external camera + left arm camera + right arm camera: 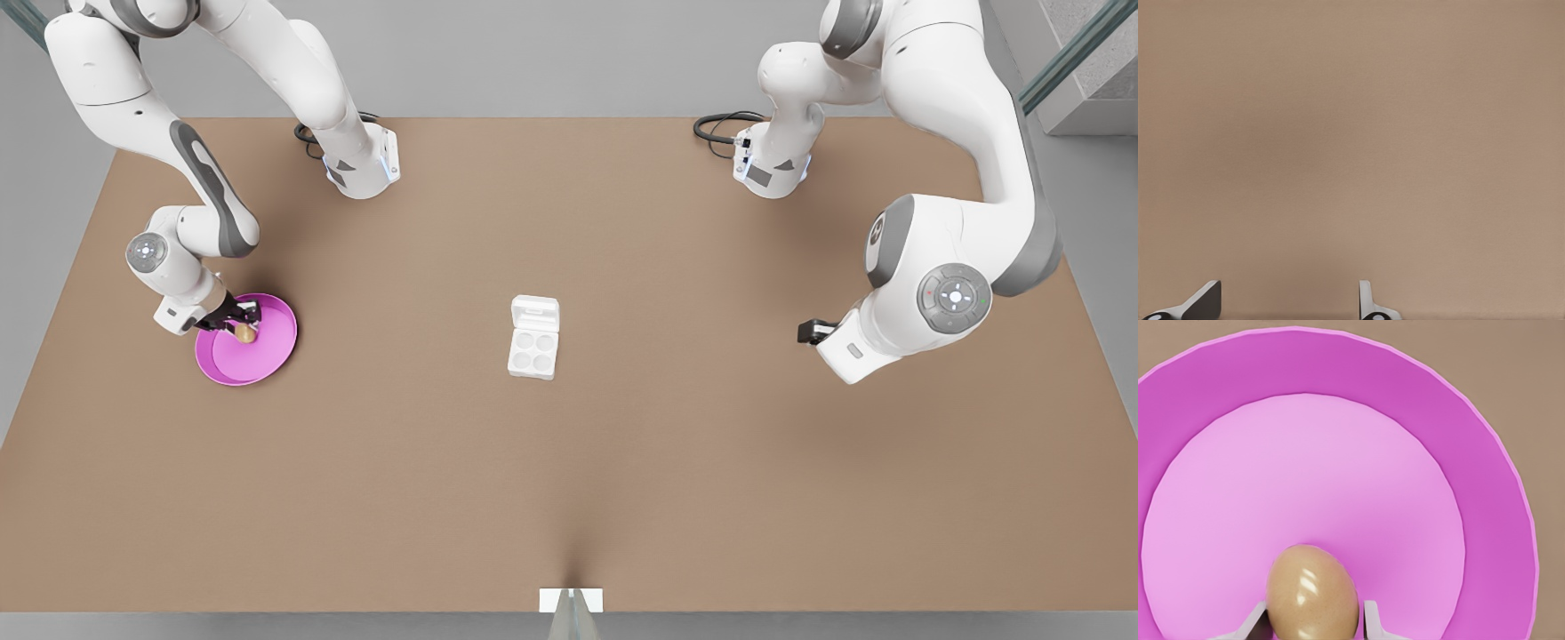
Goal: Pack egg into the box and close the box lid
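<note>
- plain brown table [569,480] under a grey backdrop, simulator render, little else on it.
- nearest to the working tool: egg [1313,593] seated between the right gripper [1313,621] fingers, pads flanking it on both sides, apparently touching; hard to say whether truly clamped yet or just bracketed.
- same pairing in the front view: right gripper [242,322] down over the egg [244,333], on the pink plate [267,356], at the front view's left.
- egg's long axis pointing roughly away from the wrist, so fingers closing across its narrow waist — a fair grip, by judgement.
- egg resting on the plate floor, near its middle; plate wall [1485,467] low and sloped, probably no bar to a straight lift.
- farther off: box [533,351] mid-table, well apart from the plate, four cups bare, box lid [535,313] folded back flat on the far side.
- path from plate to box across bare table, nothing between.
- farthest: left gripper [813,332] at the front view's right, waiting, fingers [1205,300] spread wide over bare table, holding nothing.
</note>
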